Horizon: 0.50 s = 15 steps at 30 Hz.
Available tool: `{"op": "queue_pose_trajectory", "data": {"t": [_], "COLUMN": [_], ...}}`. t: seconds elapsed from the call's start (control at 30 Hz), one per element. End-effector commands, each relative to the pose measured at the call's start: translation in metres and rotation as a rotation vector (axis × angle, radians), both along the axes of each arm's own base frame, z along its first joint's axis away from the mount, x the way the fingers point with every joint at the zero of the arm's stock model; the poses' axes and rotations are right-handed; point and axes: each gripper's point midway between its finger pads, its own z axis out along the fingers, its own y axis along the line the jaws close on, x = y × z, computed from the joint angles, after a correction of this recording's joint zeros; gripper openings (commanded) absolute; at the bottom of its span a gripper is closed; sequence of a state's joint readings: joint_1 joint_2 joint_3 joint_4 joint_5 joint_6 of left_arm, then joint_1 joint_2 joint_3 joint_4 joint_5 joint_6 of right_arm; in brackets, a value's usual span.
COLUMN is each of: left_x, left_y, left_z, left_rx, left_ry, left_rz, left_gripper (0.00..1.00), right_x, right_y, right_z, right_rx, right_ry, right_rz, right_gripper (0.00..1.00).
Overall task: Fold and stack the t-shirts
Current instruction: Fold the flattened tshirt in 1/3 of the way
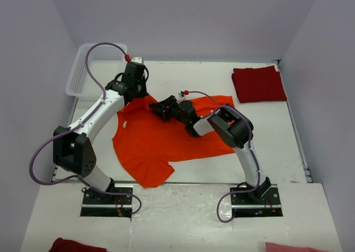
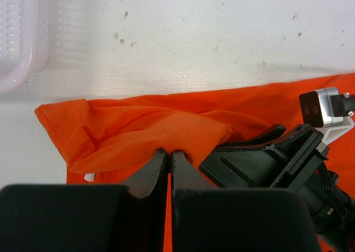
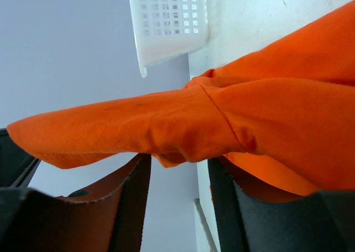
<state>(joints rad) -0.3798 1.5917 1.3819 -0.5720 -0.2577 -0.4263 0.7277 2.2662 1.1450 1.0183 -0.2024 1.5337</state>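
The bright orange t-shirt (image 1: 161,141) lies spread out in the middle of the table, its far left corner bunched up. My left gripper (image 1: 137,96) reaches down onto that corner. In the left wrist view it (image 2: 169,152) is shut on a raised fold of the orange t-shirt (image 2: 138,130). My right gripper (image 1: 156,109) lies low next to it, pointing left. In the right wrist view it (image 3: 177,160) is open, with an orange fold (image 3: 166,124) draped across its fingertips. The dark red t-shirt (image 1: 258,84) lies folded at the back right.
A white lattice basket (image 1: 91,69) stands at the back left, close to my left arm, and shows in both wrist views (image 2: 16,52) (image 3: 172,19). The right gripper's black body (image 2: 277,163) sits just right of my left fingers. Dark red (image 1: 72,245) and pink (image 1: 299,247) cloth lie at the near edge.
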Motion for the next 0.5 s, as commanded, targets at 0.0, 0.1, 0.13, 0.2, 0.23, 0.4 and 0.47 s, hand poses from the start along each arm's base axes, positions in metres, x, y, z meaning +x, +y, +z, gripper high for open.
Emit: {"op": "queue_pose_trajectory", "data": {"t": [0.0,0.1,0.13,0.2,0.23,0.4,0.47], "left_x": [0.0002,0.0001,-0.0002,-0.0001,-0.0004,-0.0026,-0.0029], "left_y": [0.0027,0.0037,0.0042,0.0046,0.0046,0.0067,0.0079], "left_z": [0.0183,0.0164,0.0164,0.0158,0.0151,0.0145,0.013], "left_rx": [-0.013,-0.01,-0.011,-0.013,-0.015,-0.013,-0.013], "left_ry": [-0.042,-0.038,-0.038,-0.039,-0.037,-0.036,-0.034], "left_rz": [-0.012,-0.009,-0.009,-0.009,-0.01,-0.007,-0.005], "left_gripper": [0.0,0.0,0.0,0.0,0.0,0.0,0.0], "right_x": [0.0103,0.0124,0.0129,0.0143,0.0148,0.0168,0.0171], "right_y": [0.0083,0.0101,0.0105,0.0125,0.0129,0.0155,0.0162], "right_z": [0.0242,0.0268,0.0253,0.0266,0.0247,0.027,0.0287], "right_rx": [0.065,0.068,0.066,0.069,0.068,0.07,0.067], "right_ry": [-0.06,-0.065,-0.065,-0.068,-0.067,-0.077,-0.083], "right_rz": [-0.027,-0.024,-0.024,-0.021,-0.021,-0.013,-0.006], "right_gripper": [0.45,0.38,0.34,0.33,0.31,0.26,0.24]}}
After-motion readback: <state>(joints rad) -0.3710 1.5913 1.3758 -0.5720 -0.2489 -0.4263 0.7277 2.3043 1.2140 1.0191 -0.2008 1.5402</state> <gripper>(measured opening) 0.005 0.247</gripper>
